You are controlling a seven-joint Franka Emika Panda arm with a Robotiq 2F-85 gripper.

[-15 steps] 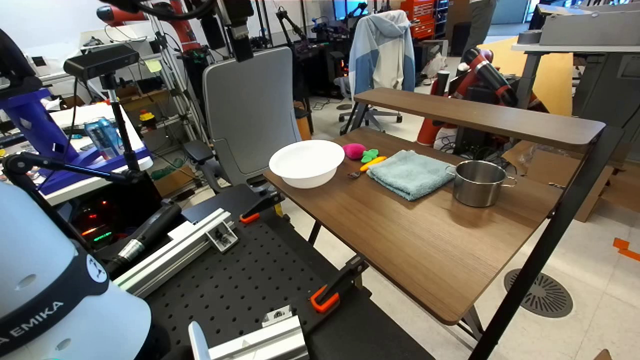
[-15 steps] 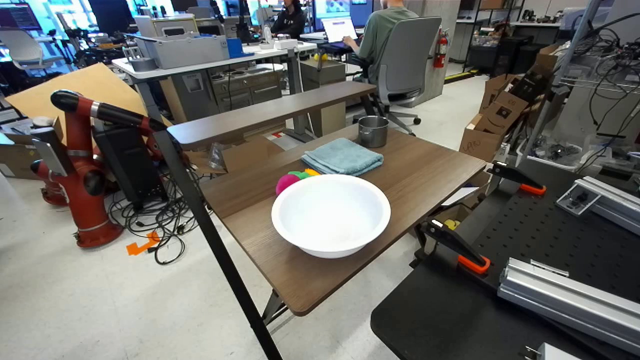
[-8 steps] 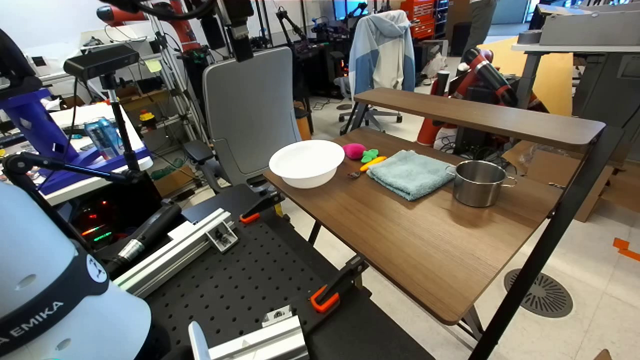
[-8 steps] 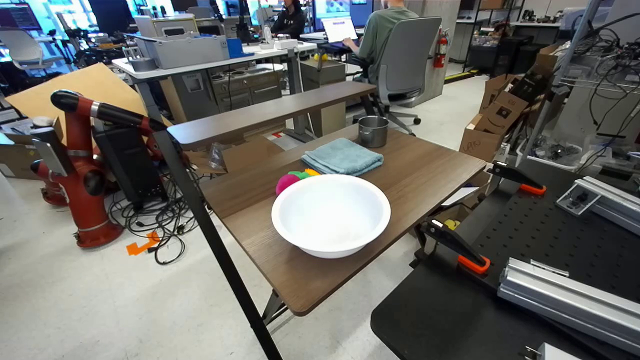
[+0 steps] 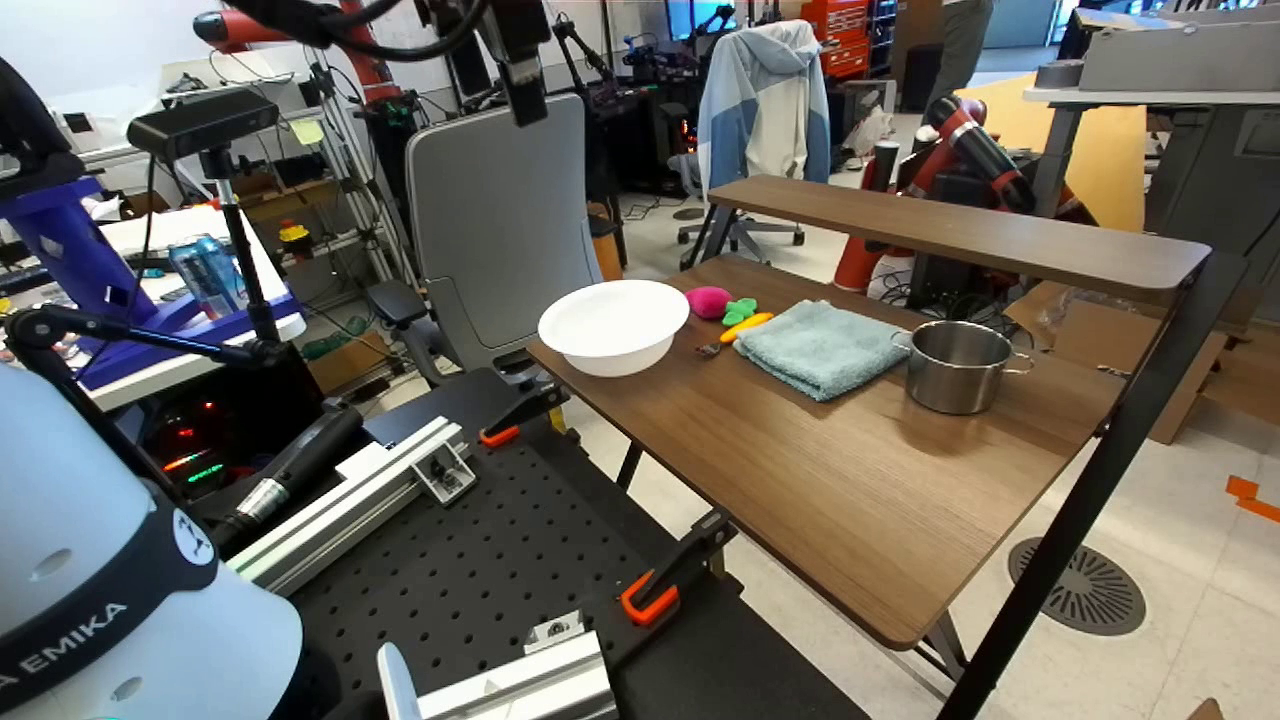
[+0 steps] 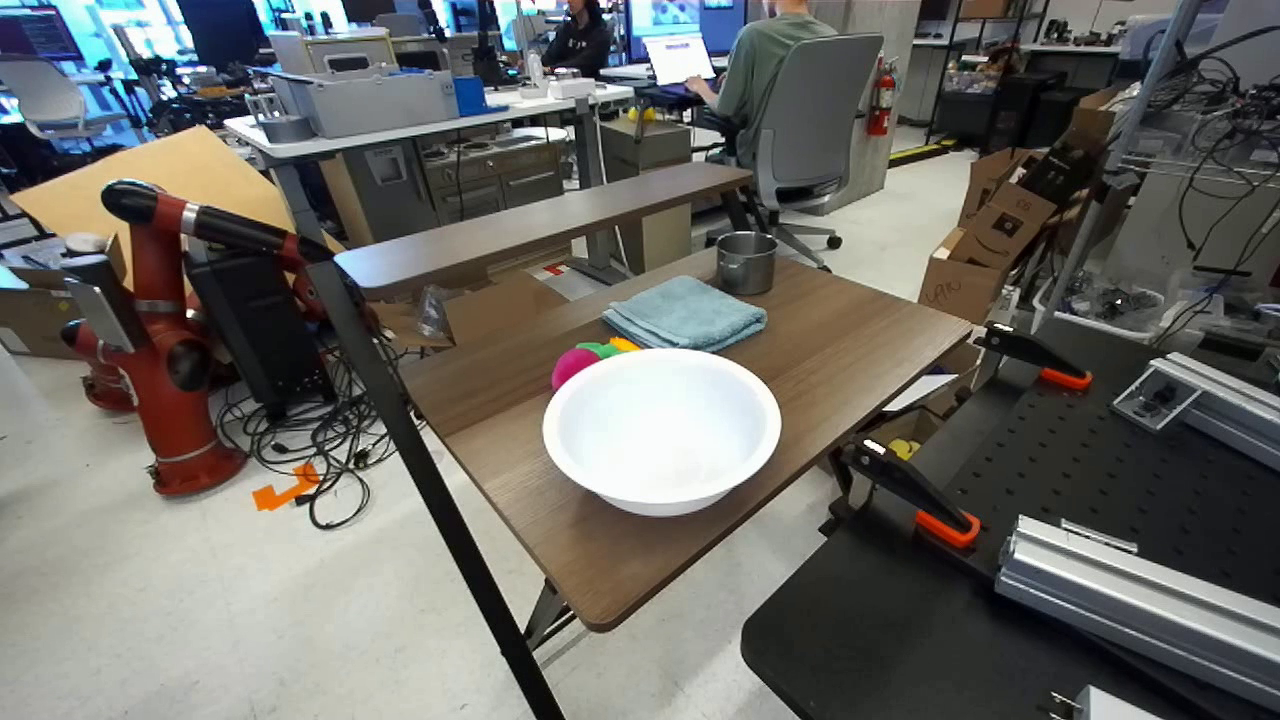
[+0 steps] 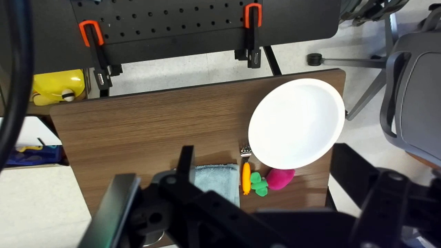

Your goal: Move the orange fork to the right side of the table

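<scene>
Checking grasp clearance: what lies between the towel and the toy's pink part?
In the wrist view: the orange fork beside the towel, then the toy's green leaves.

The gripper [image 7: 263,151] has its jaws spread wide, two black fingers [image 7: 186,162] well apart, their blurred linkages [image 7: 206,213] stretching across the bottom of the wrist view. In an exterior view it hangs at the top edge, partly cut off, fingertips downward and slightly slanted. The arm [image 5: 130,590] shows its pale, black-banded lower part at that view's lower left, cut by the frame
</scene>
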